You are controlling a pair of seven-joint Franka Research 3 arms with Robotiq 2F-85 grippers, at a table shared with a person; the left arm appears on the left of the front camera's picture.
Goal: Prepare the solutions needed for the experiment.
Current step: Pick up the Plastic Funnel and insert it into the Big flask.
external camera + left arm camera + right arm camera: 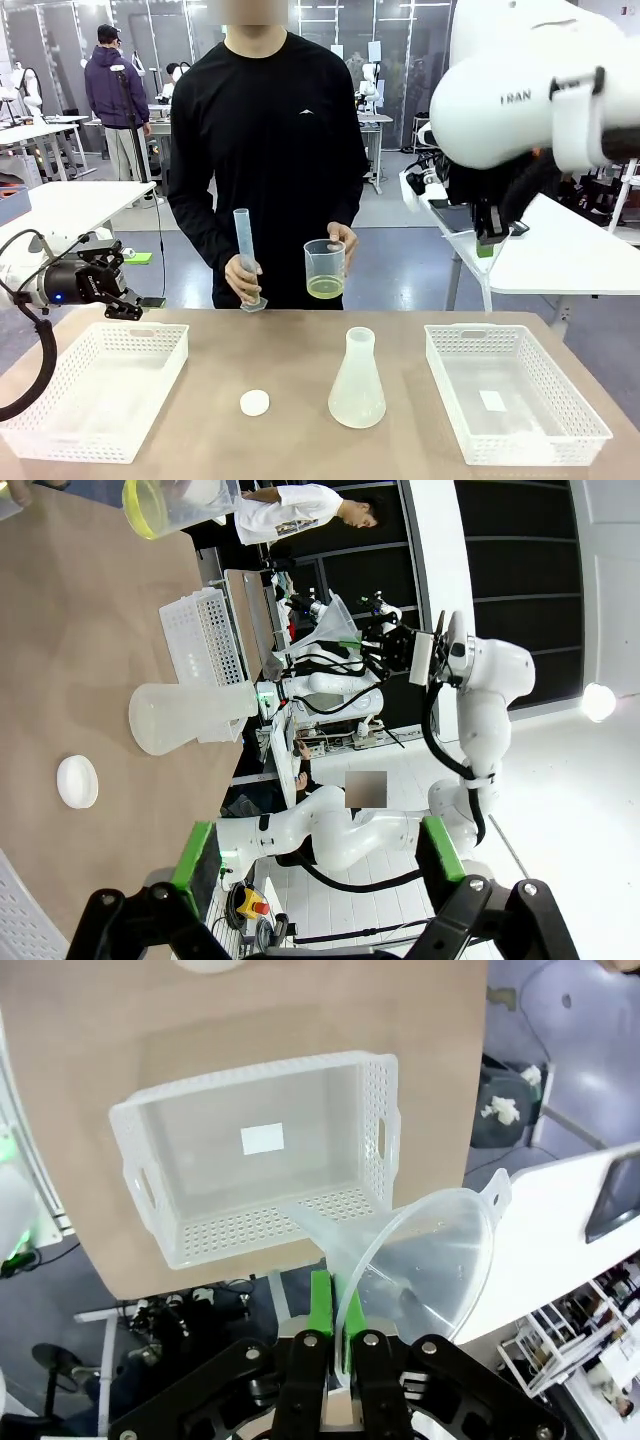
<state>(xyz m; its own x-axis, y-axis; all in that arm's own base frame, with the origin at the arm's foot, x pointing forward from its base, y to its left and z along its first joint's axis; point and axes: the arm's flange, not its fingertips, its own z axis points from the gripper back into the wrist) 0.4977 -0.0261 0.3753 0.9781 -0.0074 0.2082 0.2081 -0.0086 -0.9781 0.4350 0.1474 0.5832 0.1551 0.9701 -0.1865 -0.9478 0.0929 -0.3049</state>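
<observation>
A person (265, 130) at centre frame holding a beaker (324, 262) of yellow solutions (325, 289), right gripper (335, 1312) at right clamping a clear funnel (440, 1250), left gripper (317, 852) gaping wide, gripping nothing.

We are in a lab — long white worktables (70, 200), a frosted white conical flask (357, 385), a clear plastic measuring cylinder (245, 255).

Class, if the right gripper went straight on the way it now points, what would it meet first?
Probably the white basket, seen beyond the right gripper and its held funnel; depth is unclear.
</observation>
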